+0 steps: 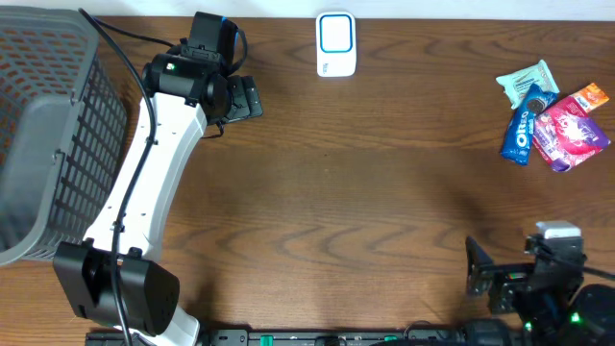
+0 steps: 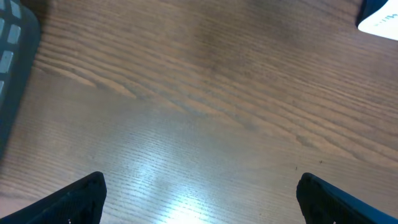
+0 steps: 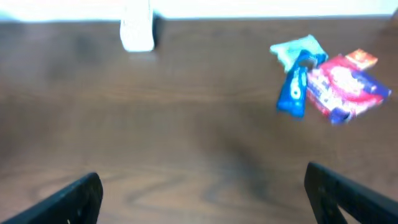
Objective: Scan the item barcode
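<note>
A white scanner with a blue face lies at the table's far edge, and shows blurred in the right wrist view. Several snack packs lie piled at the far right: a blue Oreo pack, a pink-purple pack and a teal pack. My left gripper hovers open over bare wood, left of the scanner, whose corner shows in the left wrist view. My right gripper is open near the front right, well short of the packs. No barcode is visible.
A grey plastic basket fills the left side of the table, its corner showing in the left wrist view. An orange packet sits at the back of the snack pile. The left arm's white link stretches from the front left.
</note>
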Action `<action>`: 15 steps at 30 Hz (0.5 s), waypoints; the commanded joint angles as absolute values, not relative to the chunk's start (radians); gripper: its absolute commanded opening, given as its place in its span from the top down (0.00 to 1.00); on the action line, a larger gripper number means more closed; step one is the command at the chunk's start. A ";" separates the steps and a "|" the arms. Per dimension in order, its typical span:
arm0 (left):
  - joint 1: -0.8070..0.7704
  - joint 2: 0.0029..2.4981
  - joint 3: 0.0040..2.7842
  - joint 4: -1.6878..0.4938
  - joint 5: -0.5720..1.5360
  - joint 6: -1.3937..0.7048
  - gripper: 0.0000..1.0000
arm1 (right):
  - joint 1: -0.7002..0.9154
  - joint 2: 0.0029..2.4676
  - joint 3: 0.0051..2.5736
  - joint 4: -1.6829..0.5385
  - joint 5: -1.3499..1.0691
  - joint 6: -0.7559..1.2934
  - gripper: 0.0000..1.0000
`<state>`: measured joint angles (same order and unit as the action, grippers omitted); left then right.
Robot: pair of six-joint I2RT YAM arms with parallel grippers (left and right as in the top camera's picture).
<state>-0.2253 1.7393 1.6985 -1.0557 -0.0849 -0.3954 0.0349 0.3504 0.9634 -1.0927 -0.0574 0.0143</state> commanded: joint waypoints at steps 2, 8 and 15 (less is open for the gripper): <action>-0.224 1.745 1.704 -1.061 -0.094 -0.393 0.02 | 0.019 0.206 0.771 -0.933 -0.070 -0.035 0.01; -0.224 1.745 1.704 -1.061 -0.094 -0.393 0.02 | 0.017 0.097 0.544 -0.692 -0.070 -0.035 0.01; -0.224 1.745 1.704 -1.061 -0.094 -0.393 0.02 | -0.017 0.022 0.341 -0.448 -0.118 -0.035 0.01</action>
